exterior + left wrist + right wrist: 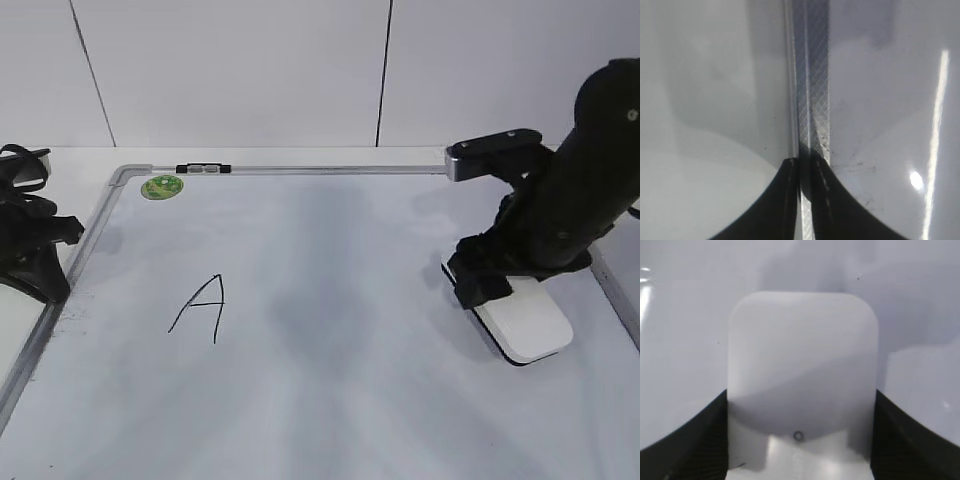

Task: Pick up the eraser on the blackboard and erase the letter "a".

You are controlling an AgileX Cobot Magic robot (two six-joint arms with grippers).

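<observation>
The white eraser point(530, 320) lies on the blackboard point(340, 380) near its right edge. My right gripper point(485, 285) straddles its far end. In the right wrist view the eraser point(802, 355) fills the gap and both black fingers point(705, 440) press against its long sides, so the right gripper point(800, 410) is shut on it. A tall capital "A" point(205, 305) is drawn left of centre. The letter "a" is in view. My left gripper point(45, 265) rests at the board's left edge. The left gripper point(805, 162) is shut, with nothing between its fingers, right over the grey frame strip point(812, 75).
A round green magnet point(162, 186) sits in the board's far left corner. A small black and grey clip point(203, 169) sits on the top frame. The right arm's camera bracket point(495, 155) overhangs the far right corner. A white wall stands behind the board.
</observation>
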